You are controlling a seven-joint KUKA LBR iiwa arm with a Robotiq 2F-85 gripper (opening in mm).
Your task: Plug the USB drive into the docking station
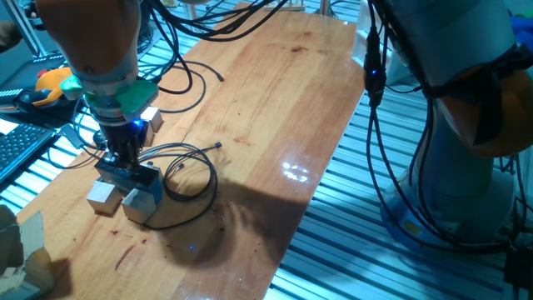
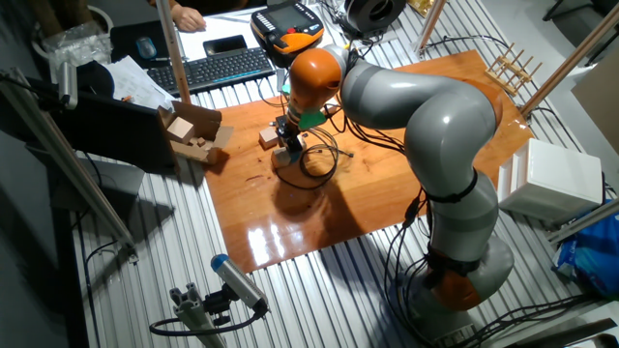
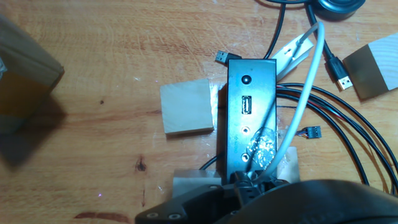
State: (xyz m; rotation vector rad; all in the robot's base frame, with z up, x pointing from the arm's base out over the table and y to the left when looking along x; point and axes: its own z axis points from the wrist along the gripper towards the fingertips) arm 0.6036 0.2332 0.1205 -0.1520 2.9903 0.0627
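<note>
In the hand view the docking station (image 3: 249, 81) lies lengthwise below the hand, a flat black box with a USB port (image 3: 245, 106) on its upper face. My gripper (image 3: 249, 182) sits at its near end, fingers close together on a small dark piece that I take for the USB drive (image 3: 247, 177), with a grey cable (image 3: 305, 93) running to it. From one fixed view the gripper (image 1: 127, 160) stands upright right over the docking station (image 1: 133, 177). The other fixed view shows the gripper (image 2: 290, 147) near the table's keyboard-side edge.
Pale wooden cubes (image 1: 102, 197) (image 1: 141, 204) flank the docking station, and another (image 3: 372, 73) lies off to the right. Black cable loops (image 1: 187, 179) spread beside it, with loose plugs (image 3: 339, 71). A round black puck (image 3: 336, 5) is beyond. A cardboard box (image 2: 189, 135) is at the board's edge and a keyboard (image 2: 218, 68) is off the board.
</note>
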